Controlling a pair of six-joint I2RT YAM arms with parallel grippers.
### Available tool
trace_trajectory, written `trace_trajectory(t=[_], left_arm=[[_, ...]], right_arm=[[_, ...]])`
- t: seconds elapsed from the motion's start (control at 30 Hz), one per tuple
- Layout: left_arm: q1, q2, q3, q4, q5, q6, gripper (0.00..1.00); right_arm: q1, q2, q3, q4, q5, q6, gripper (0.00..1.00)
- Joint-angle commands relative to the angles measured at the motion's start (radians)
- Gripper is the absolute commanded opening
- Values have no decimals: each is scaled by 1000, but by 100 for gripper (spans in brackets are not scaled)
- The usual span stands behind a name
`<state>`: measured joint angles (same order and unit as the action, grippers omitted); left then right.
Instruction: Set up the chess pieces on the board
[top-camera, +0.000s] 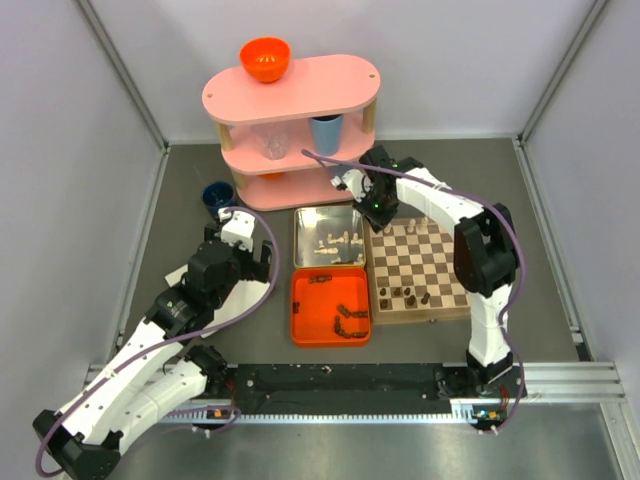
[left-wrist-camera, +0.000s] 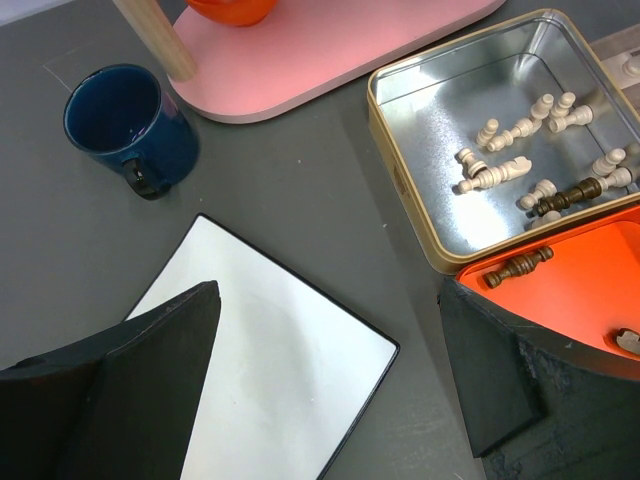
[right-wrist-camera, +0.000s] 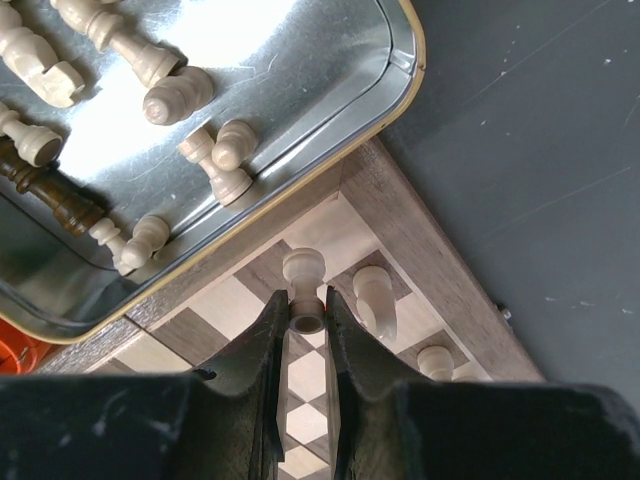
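Right jaws pinch a cream piece (right-wrist-camera: 303, 272) — perhaps touching the board (right-wrist-camera: 420, 250).

Materials and finishes: tin (right-wrist-camera: 300, 70), bare metal, mirror-bright with fine scratches, brassy rim; board (right-wrist-camera: 400, 225), matt wood, grain showing in the border; cream piece (right-wrist-camera: 304, 268) pinched in the right hand (right-wrist-camera: 307, 305) — smooth turned wood, faint sheen; dark piece (left-wrist-camera: 567, 194), glossier; fingers (right-wrist-camera: 255, 350), black matt plastic, slightly rough; tray (left-wrist-camera: 590, 290), smooth orange plastic; mug (left-wrist-camera: 120, 115), glossy dark-blue glaze; sheet (left-wrist-camera: 280, 370), white, smooth, paper-like; shelf (left-wrist-camera: 330, 50), pink, matt; counter (left-wrist-camera: 300, 180) — matt grey, faintly speckled.
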<state>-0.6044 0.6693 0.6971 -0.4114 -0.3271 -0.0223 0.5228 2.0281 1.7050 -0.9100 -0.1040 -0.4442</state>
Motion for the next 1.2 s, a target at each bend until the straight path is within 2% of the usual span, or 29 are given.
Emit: trace_trajectory(t=[0.0,0.8,1.17], left_arm=[[2,-14,-7,43,2,16,95],[2,-16,-8,42,8,15,95],[2,-16,-8,42,14,16,95]], right_arm=[[17,21,58,-15,23,6,10],[17,90,113,-36,55,4,15],[17,101,127,-40,55,6,22]])
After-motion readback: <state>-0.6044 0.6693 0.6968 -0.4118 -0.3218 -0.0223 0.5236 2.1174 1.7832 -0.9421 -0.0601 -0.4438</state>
